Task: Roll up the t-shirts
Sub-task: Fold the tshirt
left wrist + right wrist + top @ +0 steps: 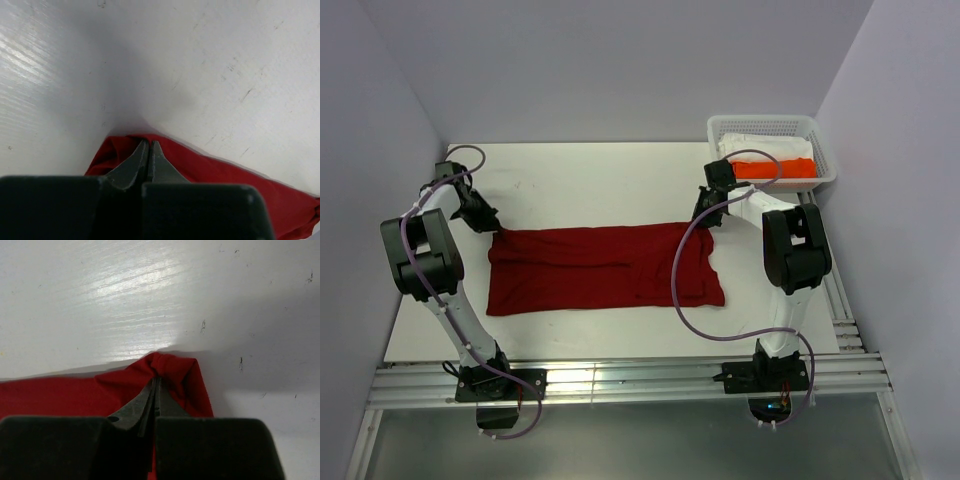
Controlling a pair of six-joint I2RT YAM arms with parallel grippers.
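The dark crimson-red cloth t-shirt [605, 270] lies as a long band across the middle of the white tabletop [600, 180], its far left corner pinched in the closed left claw [150, 146], its far right corner in the closed right claw [156, 382].

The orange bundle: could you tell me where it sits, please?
In the top view, the orange bundle lies in the white basket, far right, behind the right gripper.
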